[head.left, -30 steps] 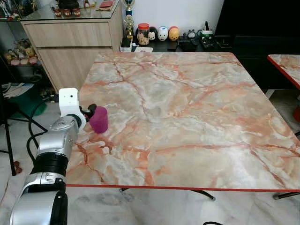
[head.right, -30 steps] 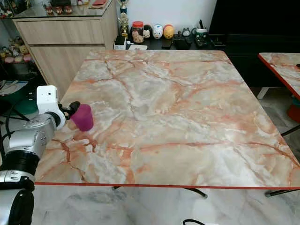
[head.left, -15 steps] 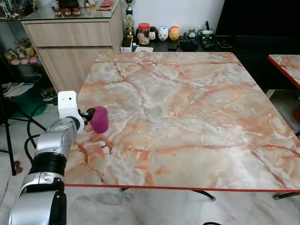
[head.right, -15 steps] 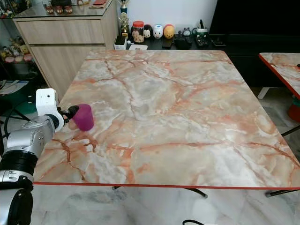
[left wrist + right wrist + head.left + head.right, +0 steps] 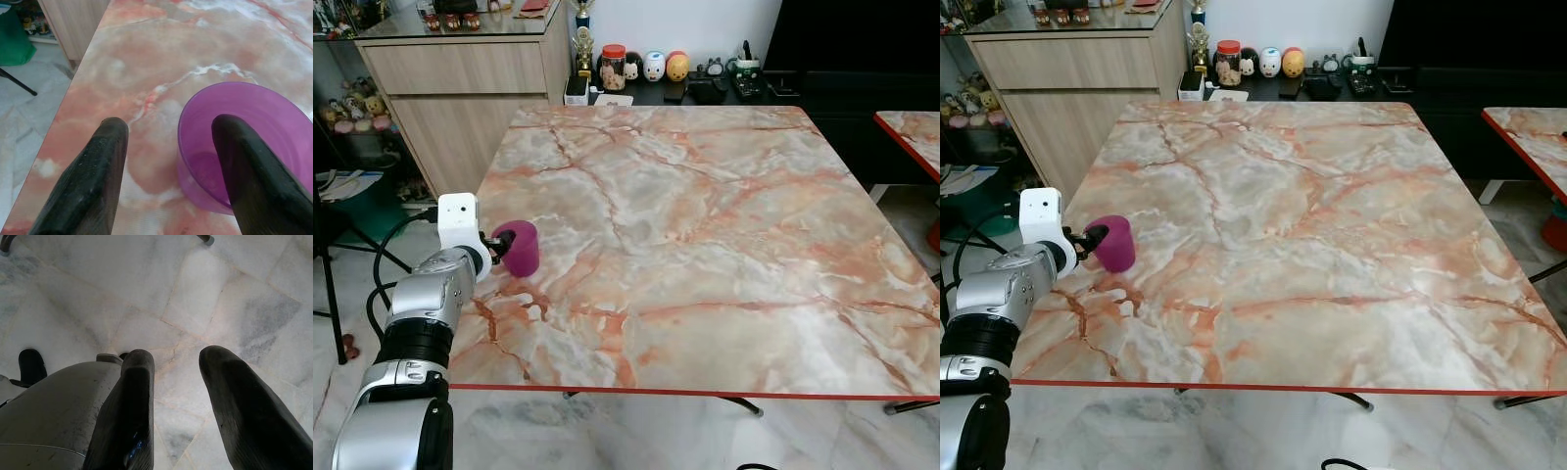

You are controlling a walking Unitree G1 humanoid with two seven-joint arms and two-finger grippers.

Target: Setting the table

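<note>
A purple plastic cup (image 5: 519, 248) sits near the left edge of the marble table (image 5: 705, 215), standing upright with its mouth up. In the left wrist view the gripper (image 5: 170, 122) is open. One of its fingers (image 5: 98, 181) is over bare table beside the cup (image 5: 234, 142), and the other lies across the cup's mouth. The cup's near wall stands between the two fingers. My right gripper (image 5: 178, 355) hangs open over the pale floor.
A wooden cabinet (image 5: 460, 88) stands beyond the table's far left corner. A low dark shelf with jars and figurines (image 5: 646, 69) runs along the back wall. A second marble table (image 5: 913, 137) is at the right, and a green bin (image 5: 362, 206) and black cables lie on the floor at the left.
The cup still stands upright, as before. The left arm has shifted only slightly beside it.
</note>
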